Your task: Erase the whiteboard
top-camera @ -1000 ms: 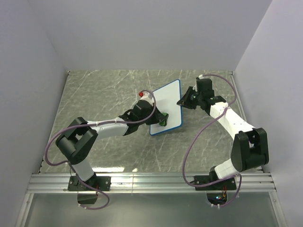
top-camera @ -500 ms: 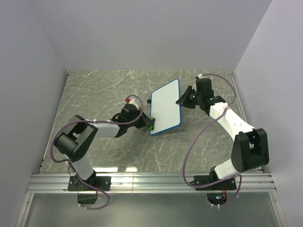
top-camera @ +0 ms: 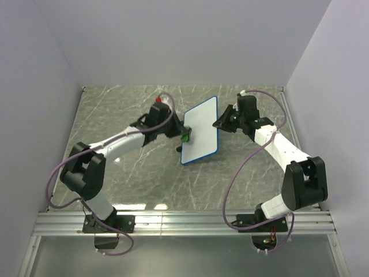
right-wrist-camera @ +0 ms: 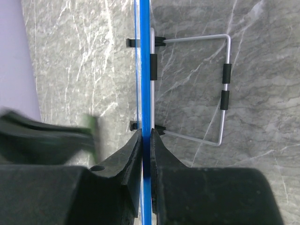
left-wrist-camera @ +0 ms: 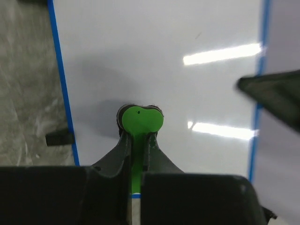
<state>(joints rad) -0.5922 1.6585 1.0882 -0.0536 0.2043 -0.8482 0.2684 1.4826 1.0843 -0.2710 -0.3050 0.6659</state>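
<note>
The whiteboard (top-camera: 200, 129), white with a blue frame, stands tilted on the table near the middle; its face shows no red marks in the left wrist view (left-wrist-camera: 154, 61). My left gripper (top-camera: 184, 136) is shut on the small green eraser (left-wrist-camera: 139, 120), which is held in front of the board's face near its left edge. My right gripper (top-camera: 219, 123) is shut on the board's blue right edge (right-wrist-camera: 146, 70) and holds it. The board's wire stand (right-wrist-camera: 224, 89) shows behind it in the right wrist view.
The grey marbled table (top-camera: 127, 104) lies around the board. Walls close the table on the left, back and right. A metal rail (top-camera: 184, 222) runs along the near edge by the arm bases.
My left gripper with the eraser moved off the board's lower part to its left edge, then up along that edge. The board shifted slightly left. The right gripper stayed on its edge.
</note>
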